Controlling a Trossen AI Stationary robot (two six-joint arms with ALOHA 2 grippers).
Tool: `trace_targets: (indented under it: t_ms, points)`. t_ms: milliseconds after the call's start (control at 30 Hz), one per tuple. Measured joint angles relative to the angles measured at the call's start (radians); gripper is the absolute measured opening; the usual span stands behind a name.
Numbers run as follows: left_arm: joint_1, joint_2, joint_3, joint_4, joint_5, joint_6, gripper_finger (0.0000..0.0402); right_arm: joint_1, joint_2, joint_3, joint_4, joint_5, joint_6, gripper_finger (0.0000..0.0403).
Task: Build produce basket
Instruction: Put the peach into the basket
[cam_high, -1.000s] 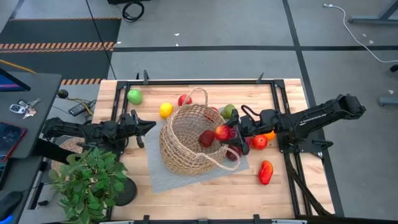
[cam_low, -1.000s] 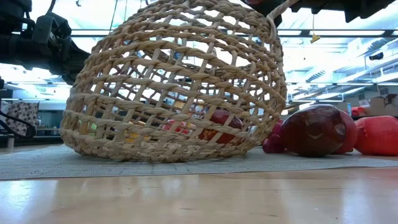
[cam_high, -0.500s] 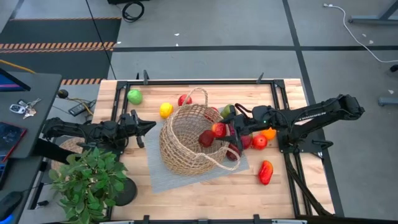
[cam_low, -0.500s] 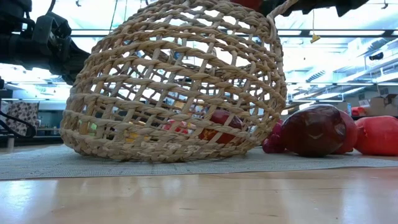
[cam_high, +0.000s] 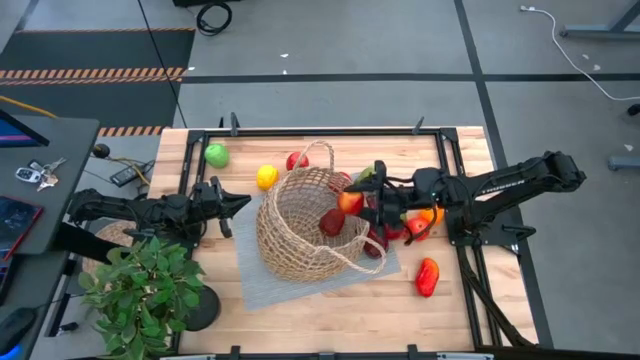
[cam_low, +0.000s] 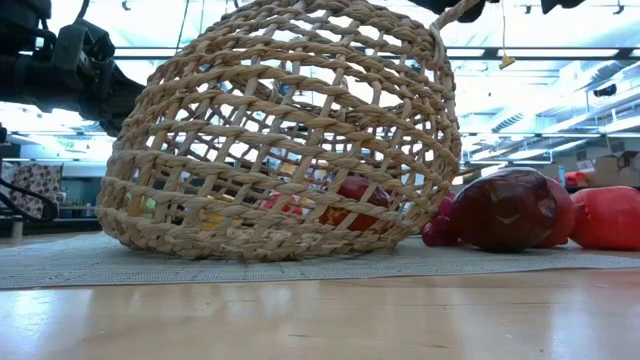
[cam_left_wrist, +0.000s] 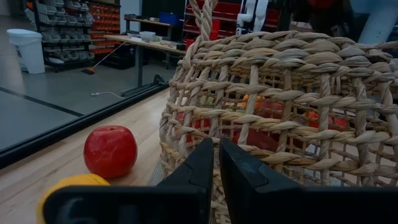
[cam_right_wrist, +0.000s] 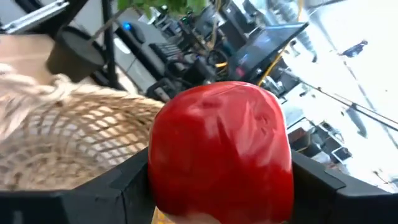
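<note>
The woven basket (cam_high: 305, 228) lies tipped on a grey mat (cam_high: 262, 285), its mouth facing up and toward the table's right. A dark red fruit (cam_high: 332, 222) lies inside it. My right gripper (cam_high: 352, 203) reaches in level from the right, holding a red apple (cam_right_wrist: 221, 146) over the basket's right rim. My left gripper (cam_high: 243, 200) is shut, its tips close to the basket's left wall (cam_left_wrist: 261, 124). Loose produce lies around: a green apple (cam_high: 216, 154), a lemon (cam_high: 266, 177), a red apple (cam_high: 296, 160), an orange (cam_high: 432, 214) and a red pepper (cam_high: 427, 277). My right gripper pinches the red apple by two opposite sides (cam_right_wrist: 163, 163) between its two fingers (cam_right_wrist: 127, 180). The fingers come in level from the table's right. The apple is lifted clear, above the basket's right rim. My left gripper's shut tips stand at the basket's left wall; I cannot tell whether they touch it.
A leafy potted plant (cam_high: 140, 290) stands at the near left corner, close to my left arm. More red fruit (cam_high: 415, 229) lies beneath my right arm on the mat's right edge. Bare wood shows along the near edge (cam_high: 330, 320).
My right gripper has rolled about its own axis with the red apple, risen a little and moved slightly toward the far edge and the basket. The apple stays held. The basket and my left gripper have kept still.
</note>
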Motion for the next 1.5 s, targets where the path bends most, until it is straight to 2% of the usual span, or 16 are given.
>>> trace_targets:
  t_ms: [133,233,467,600,800,1167,1500]
  points:
    - [0.0,0.0,0.0,0.0,0.0,0.0,0.0037,-0.005,0.036,0.002,0.008,0.068,0.151,0.0272]
    - [0.0,0.0,0.0,0.0,0.0,0.0,0.004,-0.017,0.058,0.034,-0.117,0.083,0.234,0.0272]
    - [0.0,0.0,0.0,0.0,0.0,0.0,0.0034,-0.058,0.122,0.167,-0.286,0.078,0.365,0.0272]
    - [0.0,0.0,0.0,0.001,0.0,0.0,0.0033,-0.114,0.139,0.229,-0.377,0.001,0.456,0.0272]
    - [0.0,0.003,0.0,-0.001,0.002,0.0,0.004,-0.187,0.175,0.291,-0.42,-0.139,0.601,0.0272]
    - [0.0,0.019,0.0,0.0,0.0,0.0,0.0032,-0.207,0.239,0.313,-0.459,-0.205,0.628,0.0272]
    - [0.0,0.019,0.0,0.0,0.0,0.0,0.0039,-0.287,0.353,0.313,-0.42,-0.337,0.581,0.0272]
